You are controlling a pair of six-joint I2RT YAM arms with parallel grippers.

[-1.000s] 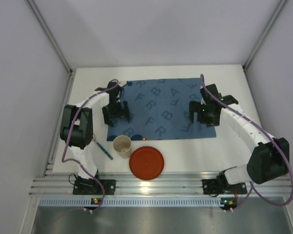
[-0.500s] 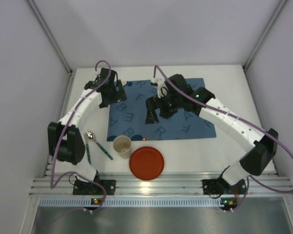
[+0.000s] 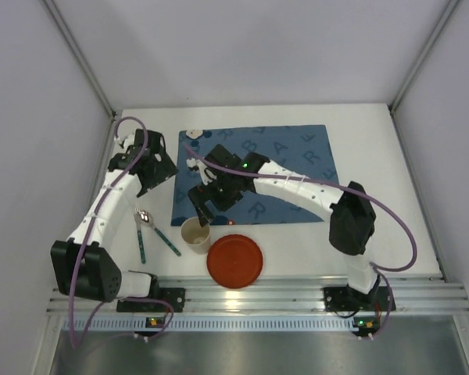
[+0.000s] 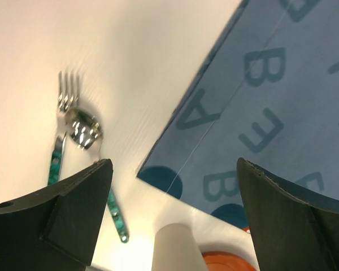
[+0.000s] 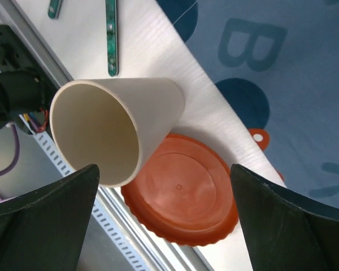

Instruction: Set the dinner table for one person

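Cup (image 5: 116, 130) empty, plate (image 5: 183, 195) bare; left pincer (image 4: 174, 164) and right pincer (image 5: 164, 166) gape, holding nothing; right pincer has swung across to the cup.

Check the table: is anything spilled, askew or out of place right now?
Nothing spilled or damaged; the cup stands upright beside the plate. One oddity: left of the placemat, the spoon lies with its bowl over the neck of the fork, handles splayed apart.

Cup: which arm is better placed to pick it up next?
Right, probably. The right fingers are open just above the cup; the left fingers are farther off, nearer the fork and spoon.
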